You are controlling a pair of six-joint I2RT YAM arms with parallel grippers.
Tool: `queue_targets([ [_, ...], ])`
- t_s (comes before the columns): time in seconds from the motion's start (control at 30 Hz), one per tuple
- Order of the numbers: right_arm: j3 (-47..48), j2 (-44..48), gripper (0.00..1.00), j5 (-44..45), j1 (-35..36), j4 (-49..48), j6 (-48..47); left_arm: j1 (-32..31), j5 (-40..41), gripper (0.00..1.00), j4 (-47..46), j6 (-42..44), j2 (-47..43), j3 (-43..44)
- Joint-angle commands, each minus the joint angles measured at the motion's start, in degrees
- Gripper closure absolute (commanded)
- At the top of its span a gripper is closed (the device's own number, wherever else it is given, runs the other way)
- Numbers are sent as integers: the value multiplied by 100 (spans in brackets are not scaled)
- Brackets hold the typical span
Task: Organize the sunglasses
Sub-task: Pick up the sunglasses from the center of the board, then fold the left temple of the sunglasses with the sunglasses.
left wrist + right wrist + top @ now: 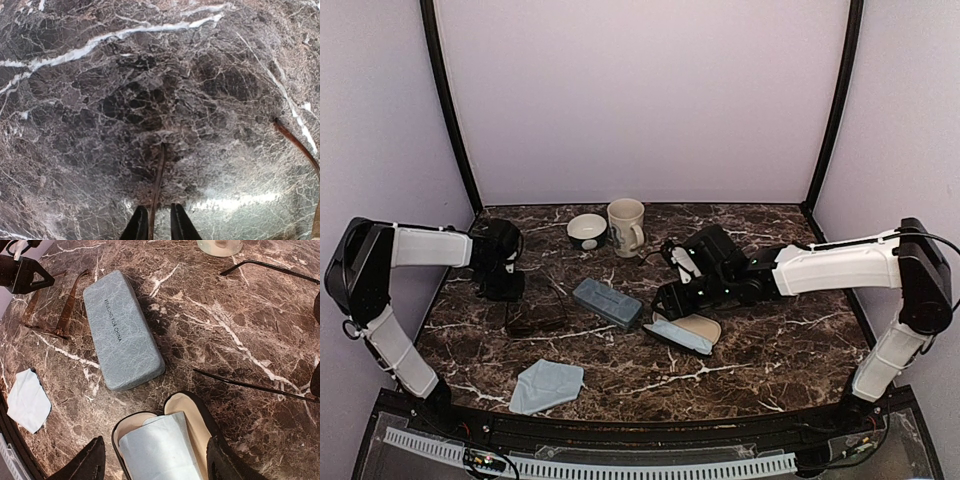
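Observation:
The brownish sunglasses [535, 320] lie open on the marble left of centre, and they also show in the right wrist view [62, 320]. My left gripper [505, 290] sits at their far-left side. In the left wrist view its fingers [156, 225] stand a narrow gap apart with one brown arm [157, 185] between them, against the left finger. The black wire sunglasses show only as slim arms [250, 385] beside my right gripper [155, 465]. That gripper [670, 298] is partly open, low over an open black oval case [688, 333].
A grey-blue hard case [607, 302] lies shut between the two pairs. The oval case [187, 407] holds a folded blue cloth [160, 450]. Another blue cloth [547, 386] lies near the front edge. A mug [626, 226] and a bowl [587, 231] stand at the back.

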State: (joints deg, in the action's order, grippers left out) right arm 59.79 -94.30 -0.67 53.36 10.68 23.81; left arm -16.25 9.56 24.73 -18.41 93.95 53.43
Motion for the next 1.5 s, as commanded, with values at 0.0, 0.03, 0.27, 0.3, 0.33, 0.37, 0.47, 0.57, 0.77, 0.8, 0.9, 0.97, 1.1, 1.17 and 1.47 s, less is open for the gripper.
queue_targets([
  [0.0, 173, -70, 30, -12, -11, -22, -52, 38, -5, 86, 23, 75, 28, 106],
  [0.03, 185, -77, 30, -12, -10, -20, -57, 37, -13, 86, 22, 68, 20, 106],
  [0.27, 237, -83, 30, -38, -12, 0, -60, 35, -88, 94, 65, 58, -156, 115],
  [0.3, 244, -76, 30, -39, -7, 0, -65, 42, -95, 95, 67, 45, -217, 106],
  [0.33, 262, -73, 30, -42, -10, 9, -82, 42, -114, 96, 52, 39, -275, 100],
  [0.37, 287, -63, 30, -33, -10, 24, -99, 40, -152, 97, 50, 28, -356, 97],
  [0.47, 401, -53, 30, -9, -6, 110, -175, 30, -295, 100, 14, -7, -602, 31],
  [0.57, 532, -42, 30, -32, -10, 131, -250, 11, -569, 100, -67, 5, -931, -61],
  [0.77, 1026, -100, 29, -486, -6, 68, -394, -351, -553, 100, 104, 125, -1604, -114],
  [0.8, 1122, -124, 29, -573, -10, 39, -417, -507, -459, 100, 96, 131, -1733, -119],
  [0.9, 1501, -245, 29, -741, -9, 22, -431, -924, -283, 100, 44, 67, -2078, -94],
  [0.97, 1750, -376, 30, -848, -7, 45, -367, -1090, -321, 100, -30, -67, -2314, -79],
  [1.1, 2037, -583, 33, -1048, -10, 5, -171, -1408, -290, 100, -287, -231, -2701, -135],
  [1.17, 2077, -632, 35, -1296, -14, -134, -52, -1548, -209, 100, -384, -254, -2822, -171],
  [1.47, 1893, -605, 49, -1878, 37, -843, 531, -1841, -47, 100, -513, -116, -2841, -119],
])
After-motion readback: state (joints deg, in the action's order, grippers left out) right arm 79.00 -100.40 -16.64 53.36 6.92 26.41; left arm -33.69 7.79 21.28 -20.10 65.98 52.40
